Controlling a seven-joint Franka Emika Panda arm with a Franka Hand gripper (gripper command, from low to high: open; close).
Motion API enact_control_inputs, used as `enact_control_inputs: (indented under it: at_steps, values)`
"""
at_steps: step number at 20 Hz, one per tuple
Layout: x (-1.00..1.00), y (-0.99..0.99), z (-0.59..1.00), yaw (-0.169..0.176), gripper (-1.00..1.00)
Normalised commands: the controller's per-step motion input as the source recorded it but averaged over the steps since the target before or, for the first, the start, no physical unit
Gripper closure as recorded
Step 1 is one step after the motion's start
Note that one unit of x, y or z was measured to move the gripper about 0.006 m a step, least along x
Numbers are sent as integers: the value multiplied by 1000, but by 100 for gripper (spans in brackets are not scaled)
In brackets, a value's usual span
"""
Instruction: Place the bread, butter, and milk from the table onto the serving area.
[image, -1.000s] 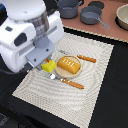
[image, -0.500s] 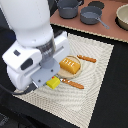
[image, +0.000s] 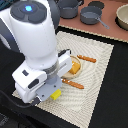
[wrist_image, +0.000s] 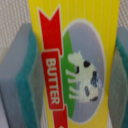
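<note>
My gripper (image: 56, 93) is low over the near left part of the serving area (image: 100, 75), a pale striped placemat. A bit of the yellow butter (image: 57, 94) shows under the arm. In the wrist view the butter (wrist_image: 75, 65), with its red label and cow picture, sits between my two padded fingers (wrist_image: 20, 75), which close against its sides. The bread (image: 76, 66) lies on the round tan plate (image: 69, 76) on the mat, partly hidden by my arm. The milk is out of view.
Orange-handled cutlery (image: 86, 59) lies beside the plate, with another piece (image: 73, 83) in front of it. A reddish-brown board (image: 107, 27) at the back holds grey pots (image: 91, 16). A pale bowl (image: 122, 15) stands at the back right.
My arm has moved toward the exterior view's right and closer to the camera, carrying the butter lower over the mat's near left part. It now covers more of the plate.
</note>
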Motion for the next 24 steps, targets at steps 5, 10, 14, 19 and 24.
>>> enact_control_inputs:
  at_steps: [5,10,14,19,24]
  values:
    - [368,-29,619,-45,-100]
    - [14,11,1000,-49,-100]
    - [-377,347,1000,-3,-100]
    - [-618,678,813,0,-100]
    - [-724,685,282,9,-100]
